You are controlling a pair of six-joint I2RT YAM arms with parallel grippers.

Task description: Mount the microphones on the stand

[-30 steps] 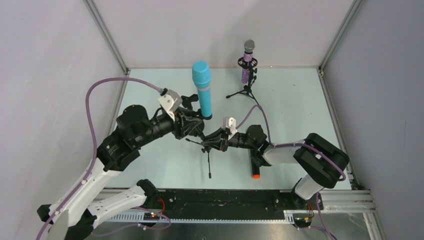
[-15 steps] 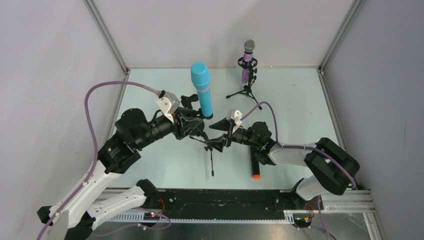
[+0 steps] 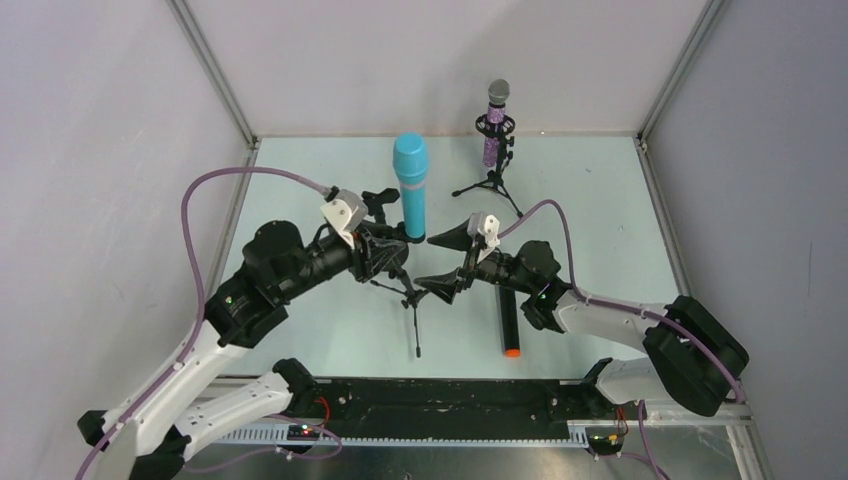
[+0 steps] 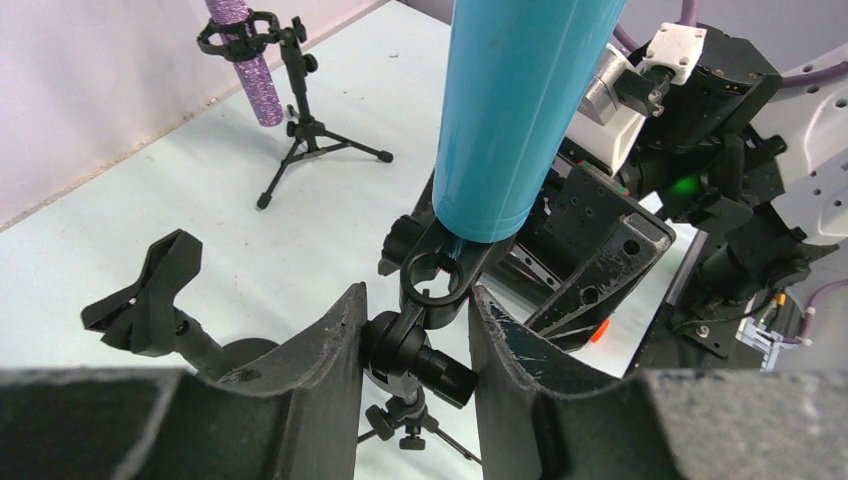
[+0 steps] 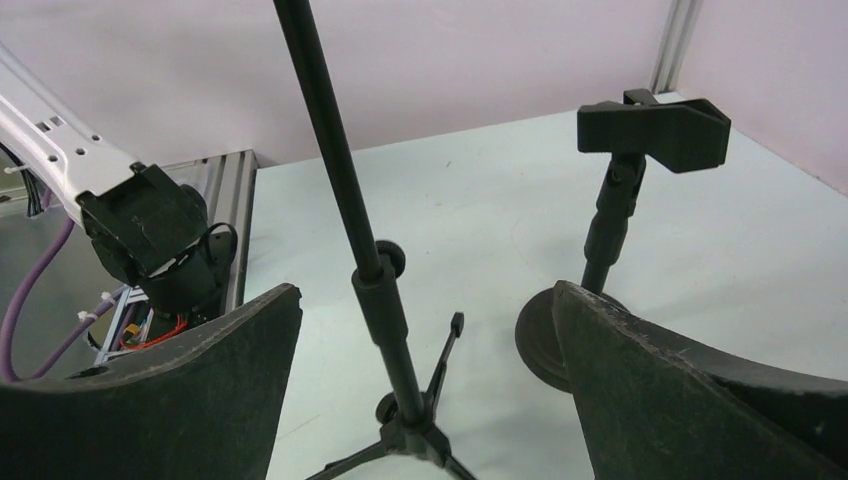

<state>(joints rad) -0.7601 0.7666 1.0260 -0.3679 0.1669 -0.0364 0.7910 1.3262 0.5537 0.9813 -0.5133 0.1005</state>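
The light-blue microphone (image 3: 410, 185) (image 4: 520, 110) stands upright in the clip of a black tripod stand (image 3: 414, 312). My left gripper (image 3: 393, 262) (image 4: 415, 300) is shut on that stand's swivel joint (image 4: 415, 345) just under the clip. My right gripper (image 3: 438, 262) (image 5: 425, 300) is open. The stand's pole (image 5: 345, 200) stands beyond its fingertips without touching them. The purple glittery microphone (image 3: 493, 125) (image 4: 245, 60) sits in a small tripod stand at the back. The black microphone with an orange end (image 3: 510, 325) lies flat on the table under the right arm.
A third stand with a round base (image 5: 540, 335) and an empty clip (image 5: 652, 130) (image 4: 150, 300) stands just left of the blue microphone, its clip (image 3: 377, 199) showing in the top view. Frame posts and walls close in the table on three sides.
My right gripper has let go of the stand pole, opened wide and drawn back to the right. The blue microphone now stands straighter. The left grip is unchanged.
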